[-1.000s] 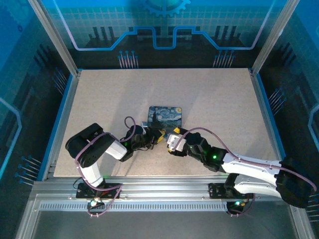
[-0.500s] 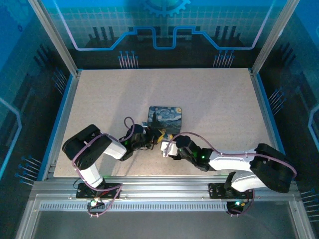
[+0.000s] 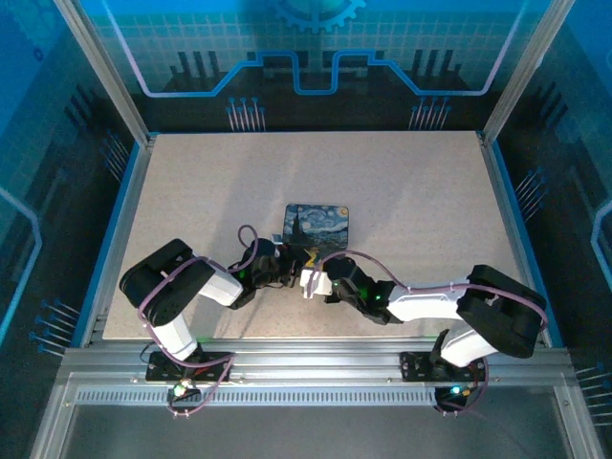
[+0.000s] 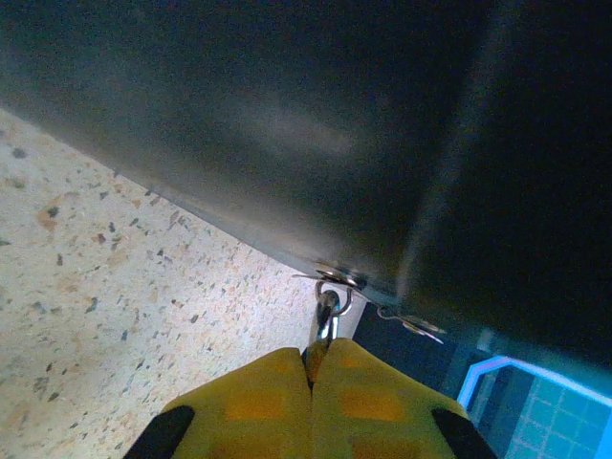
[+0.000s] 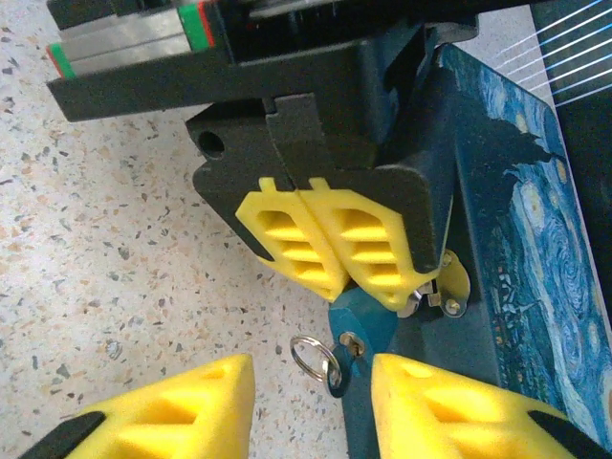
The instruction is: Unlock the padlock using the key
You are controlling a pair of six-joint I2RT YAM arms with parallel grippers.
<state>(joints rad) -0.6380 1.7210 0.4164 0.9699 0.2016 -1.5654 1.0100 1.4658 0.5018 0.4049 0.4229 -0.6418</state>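
– Padlock (image 5: 368,320), that tiny pale-metal lock with the small shackle: where is it, and what has hold of it?

– Working outward from the near edge of the pale speckled table (image 3: 191,191). Nearest is the right gripper (image 5: 314,384). Its yellow ribbed jaws are partly open, one finger either side of the thin dark metal key (image 5: 335,376) and its small wire ring (image 5: 308,357), gripping nothing. The key appears to sit at the keyhole in the end of the padlock that faces this gripper; how deep, I cannot tell. Just beyond, the left gripper (image 5: 349,279) is pinched fully shut on the padlock. The padlock hangs at the latch on the near side of the dark-blue starry-night tin box (image 5: 535,239), around mid-table.

– What might go wrong?

– Three things, I'd say. The right fingers may catch the loose ring rather than the key's head, so a twist spins the ring or drags the key out. The left gripper has little metal to hold, so turning force could swivel the lock between its pads. And the two sets of fingers are very near each other; a clash could shove the light tin across the table.
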